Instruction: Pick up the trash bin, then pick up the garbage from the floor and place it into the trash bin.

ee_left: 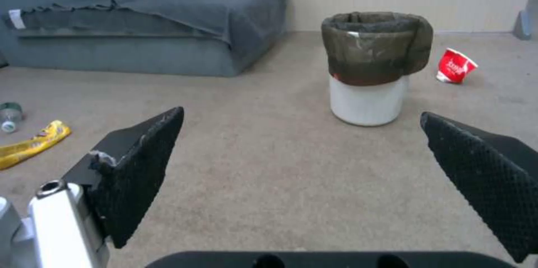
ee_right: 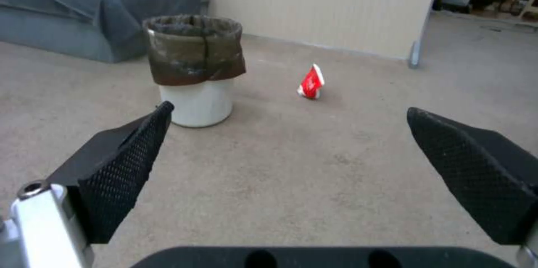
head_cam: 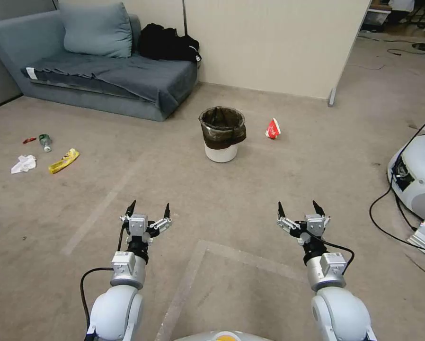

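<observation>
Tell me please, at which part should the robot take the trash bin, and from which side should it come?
Probably best at the rim of the trash bin, from above: it stands upright on the carpet with its mouth open, so one finger can go inside and one outside the wall. The bag liner folded over the rim may slip, so pinch wall and liner together. Both the left gripper and right gripper are open and far from it.

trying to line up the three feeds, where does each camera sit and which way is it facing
Head view: on the robot's head, looking forward and down at the carpet; both arms show, left gripper and right gripper open, short of the trash bin.
Left wrist view: on the left wrist, facing forward along the floor at the trash bin; its own fingers frame the view.
Right wrist view: on the right wrist, facing forward; its fingers frame the view.
Shared: all three show the bin, the sofa and the crushed red-and-white paper cup.
</observation>
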### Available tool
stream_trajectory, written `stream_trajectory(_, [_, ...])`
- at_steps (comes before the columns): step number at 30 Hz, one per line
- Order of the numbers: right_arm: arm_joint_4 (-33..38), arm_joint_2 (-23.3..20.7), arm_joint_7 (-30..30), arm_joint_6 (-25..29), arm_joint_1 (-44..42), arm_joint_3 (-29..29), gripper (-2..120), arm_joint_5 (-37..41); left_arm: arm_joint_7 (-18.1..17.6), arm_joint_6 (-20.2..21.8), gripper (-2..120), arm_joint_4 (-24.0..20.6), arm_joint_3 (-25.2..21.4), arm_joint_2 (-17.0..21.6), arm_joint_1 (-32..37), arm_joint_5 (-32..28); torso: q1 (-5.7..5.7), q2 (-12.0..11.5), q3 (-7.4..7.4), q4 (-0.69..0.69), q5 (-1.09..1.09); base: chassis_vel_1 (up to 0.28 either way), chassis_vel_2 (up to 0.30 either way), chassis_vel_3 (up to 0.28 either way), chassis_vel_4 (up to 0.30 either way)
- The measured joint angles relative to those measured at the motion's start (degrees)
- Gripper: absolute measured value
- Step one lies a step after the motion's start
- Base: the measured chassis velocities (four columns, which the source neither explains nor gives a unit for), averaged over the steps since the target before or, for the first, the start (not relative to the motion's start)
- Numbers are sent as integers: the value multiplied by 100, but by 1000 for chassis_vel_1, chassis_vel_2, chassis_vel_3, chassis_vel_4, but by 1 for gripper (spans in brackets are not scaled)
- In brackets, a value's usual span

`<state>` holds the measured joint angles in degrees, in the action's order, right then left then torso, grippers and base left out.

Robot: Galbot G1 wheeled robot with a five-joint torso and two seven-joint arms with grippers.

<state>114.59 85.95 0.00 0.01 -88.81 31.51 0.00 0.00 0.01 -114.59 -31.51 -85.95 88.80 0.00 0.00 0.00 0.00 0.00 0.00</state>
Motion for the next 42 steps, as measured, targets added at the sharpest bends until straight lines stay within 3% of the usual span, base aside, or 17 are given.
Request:
stream_trajectory(17, [151, 29, 9, -41, -92, -28, 100, -22, -74, 96, 100, -177, 27, -6, 77, 62, 0, -1, 0, 0, 0, 0, 0, 0, 0])
stream_trajectory(23, [1255, 273, 172, -368, -725, -243, 100, -239, -588, 829, 100, -1296, 289, -109, 619, 518, 0, 0, 0, 0, 0, 0, 0, 0, 0])
stream_trajectory(24, [1255, 273, 172, -368, -725, -243, 100, -239, -588, 829, 100, -1296, 289, -109, 619, 518, 0, 0, 0, 0, 0, 0, 0, 0, 0])
stream_trajectory(33, [2784, 603, 401, -820, -1601, -544, 100, -535, -1221, 1830, 100, -2731, 789, -279, 1386, 1121, -1, 0, -1, 0, 0, 0, 0, 0, 0])
stream_trajectory(42, [2890, 617, 422, -862, -1666, -563, 100, -560, -1221, 1863, 100, -2755, 887, -300, 1442, 1192, -1, 0, 0, 0, 0, 0, 0, 0, 0])
